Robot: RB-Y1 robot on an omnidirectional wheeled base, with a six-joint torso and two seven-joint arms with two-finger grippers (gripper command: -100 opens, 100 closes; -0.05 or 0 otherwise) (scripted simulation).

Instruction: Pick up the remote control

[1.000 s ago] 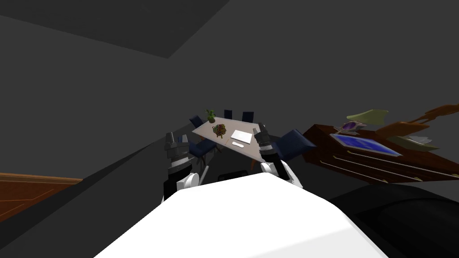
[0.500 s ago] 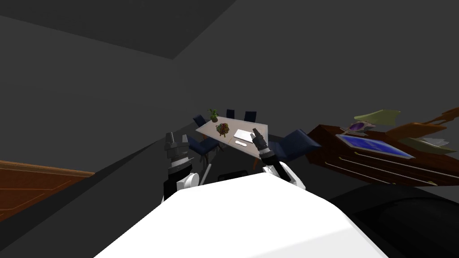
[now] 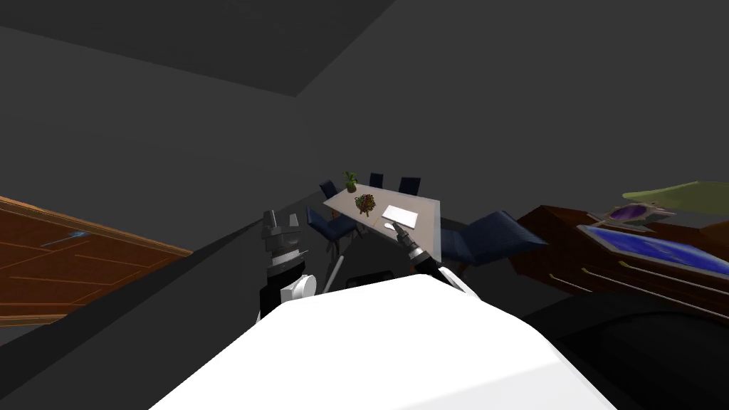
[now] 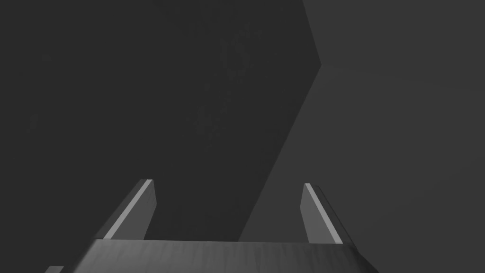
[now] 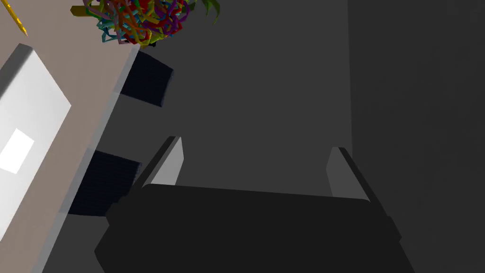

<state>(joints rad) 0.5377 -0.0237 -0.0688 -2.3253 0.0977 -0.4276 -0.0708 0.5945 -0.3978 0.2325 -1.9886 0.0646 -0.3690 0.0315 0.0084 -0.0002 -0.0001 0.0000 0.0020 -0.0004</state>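
The remote control point(image 3: 389, 225) is a small white oblong near the front edge of a beige table point(image 3: 426, 222), partly covered by my right hand. My right gripper point(image 3: 399, 233) is still short of the table, not yet at the remote. In the right wrist view my right gripper point(image 5: 253, 166) is open with nothing between its fingers, and the beige table point(image 5: 90, 95) lies off to one side. My left gripper point(image 3: 280, 223) is raised left of the table, apart from it. The left gripper point(image 4: 227, 213) is open and empty.
On the table are a white flat slab point(image 3: 399, 214), a colourful tangle point(image 3: 365, 203), a potted plant point(image 3: 349, 180) and a yellow pencil point(image 5: 14, 16). Dark blue chairs point(image 3: 491, 236) ring the table. A dark wood sideboard point(image 3: 641, 274) stands right, a brown door point(image 3: 71, 260) left.
My view has swung, bringing the brown door further in at the left and pushing the sideboard right. My right hand has come down and left, and now overlaps the remote in the head view, without reaching it.
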